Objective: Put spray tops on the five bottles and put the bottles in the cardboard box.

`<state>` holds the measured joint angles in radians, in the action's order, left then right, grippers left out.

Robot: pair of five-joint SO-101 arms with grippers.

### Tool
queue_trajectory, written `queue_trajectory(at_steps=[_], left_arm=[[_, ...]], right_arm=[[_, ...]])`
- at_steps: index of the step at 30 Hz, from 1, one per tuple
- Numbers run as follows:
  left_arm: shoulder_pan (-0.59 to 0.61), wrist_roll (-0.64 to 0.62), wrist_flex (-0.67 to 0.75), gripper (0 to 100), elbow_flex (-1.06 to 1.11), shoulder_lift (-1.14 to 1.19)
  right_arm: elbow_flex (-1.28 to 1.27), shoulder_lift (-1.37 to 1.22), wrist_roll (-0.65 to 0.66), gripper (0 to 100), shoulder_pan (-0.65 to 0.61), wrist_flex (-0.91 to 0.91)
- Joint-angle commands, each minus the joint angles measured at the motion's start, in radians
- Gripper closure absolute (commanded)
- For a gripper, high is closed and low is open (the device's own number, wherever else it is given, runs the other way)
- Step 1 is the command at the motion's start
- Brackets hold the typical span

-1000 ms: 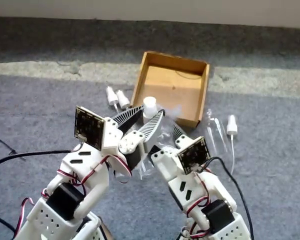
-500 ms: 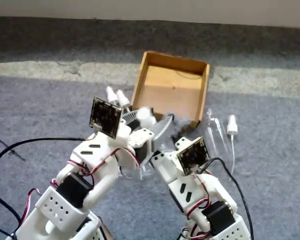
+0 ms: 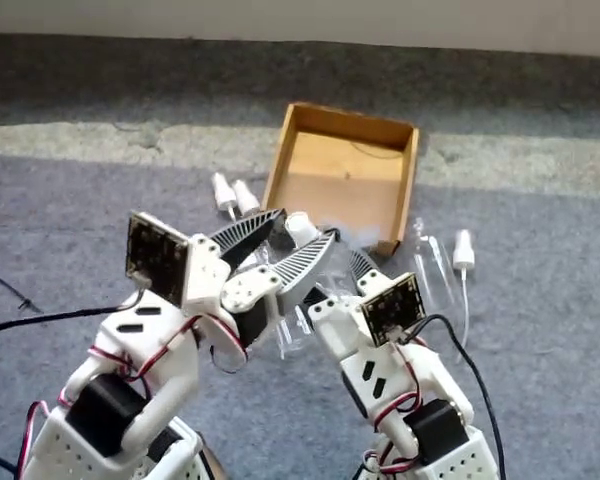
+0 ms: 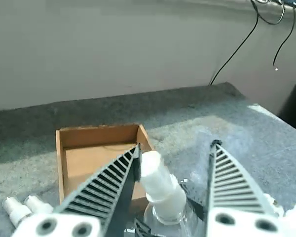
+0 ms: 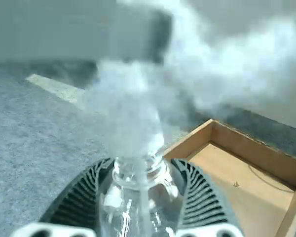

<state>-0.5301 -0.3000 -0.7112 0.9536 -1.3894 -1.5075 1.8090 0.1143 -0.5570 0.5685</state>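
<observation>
A clear bottle (image 3: 323,280) stands in my right gripper (image 3: 342,268), which is shut on it just below the neck (image 5: 138,173). A white spray top (image 3: 300,228) sits tilted on that bottle's mouth. My left gripper (image 3: 307,225) is open around the spray top (image 4: 155,177); one finger lies against it and the other stands well off. The cardboard box (image 3: 404,190) lies just beyond, with nothing in it. Another clear bottle (image 3: 430,262) lies on the carpet right of the box beside a spray top with a long tube (image 3: 464,250). Two more spray tops (image 3: 235,194) lie left of the box.
Grey carpet covers the table, with a pale strip (image 3: 100,140) running behind the box. Black cables (image 3: 40,315) trail at the front left and beside the right arm's base (image 3: 480,390). A wall (image 4: 113,44) rises behind the table.
Half a second ago the left gripper had pushed forward and closed in on the spray top. It has since drawn back and opened. The right arm has held the bottle still.
</observation>
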Motion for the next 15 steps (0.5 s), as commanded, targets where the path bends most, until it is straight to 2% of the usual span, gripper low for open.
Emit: queue_trajectory(at_steps=[1, 8, 15], left_arm=[[0.007, 0.038, -0.002, 79, -0.048, -0.105], [0.188, 0.037, 0.008, 79, 0.008, -0.133], [0.163, 0.043, 0.068, 79, 0.084, -0.131]], right_arm=[[0.001, 0.008, -0.008, 99.5, 0.012, -0.022], [0.004, 0.012, -0.008, 99.5, 0.016, -0.021], [0.005, 0.012, -0.009, 99.5, 0.016, -0.016]])
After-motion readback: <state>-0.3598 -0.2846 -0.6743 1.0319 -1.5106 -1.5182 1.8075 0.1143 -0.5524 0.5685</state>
